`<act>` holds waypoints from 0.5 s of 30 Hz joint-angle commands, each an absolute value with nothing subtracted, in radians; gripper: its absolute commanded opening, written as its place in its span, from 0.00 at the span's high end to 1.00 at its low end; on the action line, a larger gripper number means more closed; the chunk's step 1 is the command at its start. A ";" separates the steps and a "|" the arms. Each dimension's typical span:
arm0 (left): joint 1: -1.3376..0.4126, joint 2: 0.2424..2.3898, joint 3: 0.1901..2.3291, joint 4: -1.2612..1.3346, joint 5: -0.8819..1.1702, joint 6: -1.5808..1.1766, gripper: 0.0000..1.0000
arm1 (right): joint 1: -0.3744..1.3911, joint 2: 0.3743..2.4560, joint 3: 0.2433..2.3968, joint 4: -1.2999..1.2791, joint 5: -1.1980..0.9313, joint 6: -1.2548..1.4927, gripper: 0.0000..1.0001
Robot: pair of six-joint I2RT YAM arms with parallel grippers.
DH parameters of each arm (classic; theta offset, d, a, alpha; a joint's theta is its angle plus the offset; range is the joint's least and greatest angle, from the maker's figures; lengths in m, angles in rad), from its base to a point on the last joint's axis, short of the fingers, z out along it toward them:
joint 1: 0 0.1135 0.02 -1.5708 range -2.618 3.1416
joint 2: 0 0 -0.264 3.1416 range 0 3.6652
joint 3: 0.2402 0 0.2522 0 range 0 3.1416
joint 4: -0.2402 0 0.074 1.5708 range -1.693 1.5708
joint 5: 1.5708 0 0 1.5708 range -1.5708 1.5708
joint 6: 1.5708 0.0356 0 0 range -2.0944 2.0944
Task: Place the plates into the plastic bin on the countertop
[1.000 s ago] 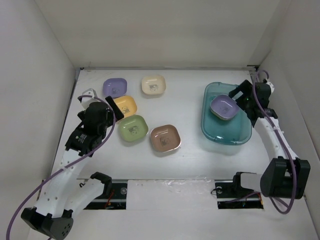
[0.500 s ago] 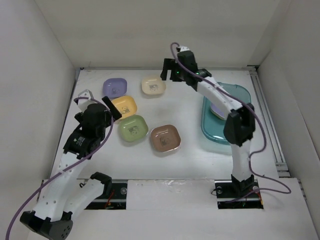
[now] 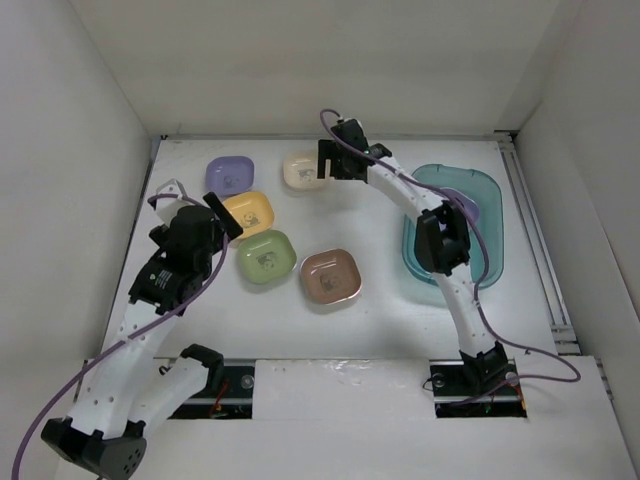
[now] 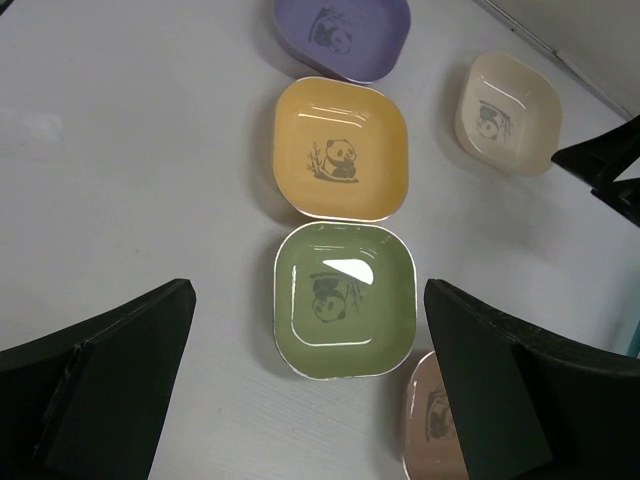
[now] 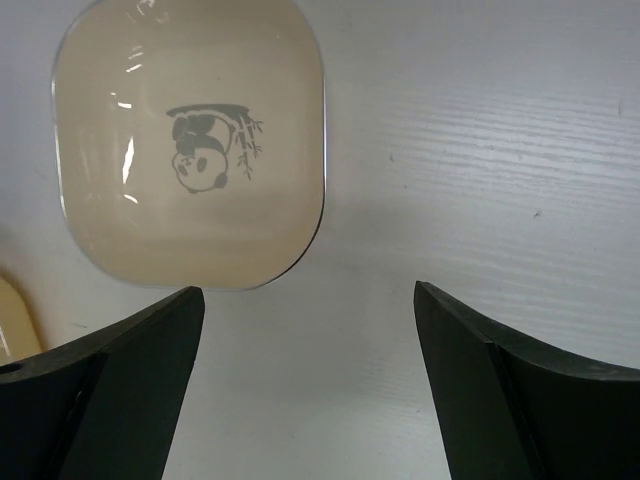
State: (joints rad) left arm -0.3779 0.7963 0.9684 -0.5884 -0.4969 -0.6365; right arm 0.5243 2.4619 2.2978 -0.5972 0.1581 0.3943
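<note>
Five plates lie on the white countertop [image 3: 380, 320]: purple [image 3: 229, 173], cream [image 3: 303, 170], yellow-orange [image 3: 248, 212], green [image 3: 265, 256] and brown [image 3: 330, 276]. Another purple plate [image 3: 462, 205] lies in the teal plastic bin [image 3: 480, 255] at the right. My right gripper [image 3: 324, 162] is open and empty, just right of the cream plate [image 5: 190, 150], with bare countertop between its fingers. My left gripper [image 3: 200, 208] is open and empty, above and left of the green plate [image 4: 345, 300]. The yellow-orange plate [image 4: 340, 150] and purple plate [image 4: 343, 30] lie beyond it.
White walls close in the back and both sides. The right arm stretches from its base across the bin's left part to the back middle. The brown plate [image 4: 435, 420] lies just off the green one's corner. The right gripper's fingers [image 4: 610, 170] show at the left wrist view's edge.
My right arm has swung from over the bin to the cream plate at the back, open and empty; the purple plate stays in the bin. The left arm barely moved.
</note>
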 commanded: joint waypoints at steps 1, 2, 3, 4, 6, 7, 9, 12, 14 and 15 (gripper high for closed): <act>-0.376 0.808 0.982 -0.574 -0.486 -0.627 0.00 | 0.497 2.457 2.301 -0.565 0.119 0.431 0.09; -0.376 0.808 0.982 -0.574 -0.486 -0.627 0.00 | 0.497 2.457 2.272 -0.540 0.106 0.448 0.11; -0.376 0.808 0.982 -0.574 -0.486 -0.618 0.00 | 0.488 2.432 2.246 -0.493 0.106 0.480 0.11; -0.376 0.798 0.982 -0.574 -0.486 -0.618 0.00 | 0.488 2.431 2.229 -0.492 0.106 0.495 0.12; -0.376 0.798 0.982 -0.565 -0.477 -0.618 0.00 | 0.488 2.453 2.266 -0.515 0.184 0.523 0.12; -0.376 0.798 0.982 -0.565 -0.477 -0.618 0.00 | 0.488 2.463 2.288 -0.544 0.210 0.534 0.12; -0.376 0.798 0.982 -0.565 -0.468 -0.609 0.00 | 0.499 2.494 2.380 -0.583 0.262 0.534 0.14; -0.376 0.798 0.982 -0.565 -0.457 -0.609 0.00 | 0.499 2.572 2.498 -0.661 0.275 0.534 0.17; -0.376 0.798 0.982 -0.555 -0.457 -0.600 0.00 | 0.499 2.614 2.526 -0.681 0.262 0.534 0.19; -0.376 0.789 0.982 -0.555 -0.448 -0.600 0.00 | 0.499 2.614 2.526 -0.681 0.252 0.543 0.19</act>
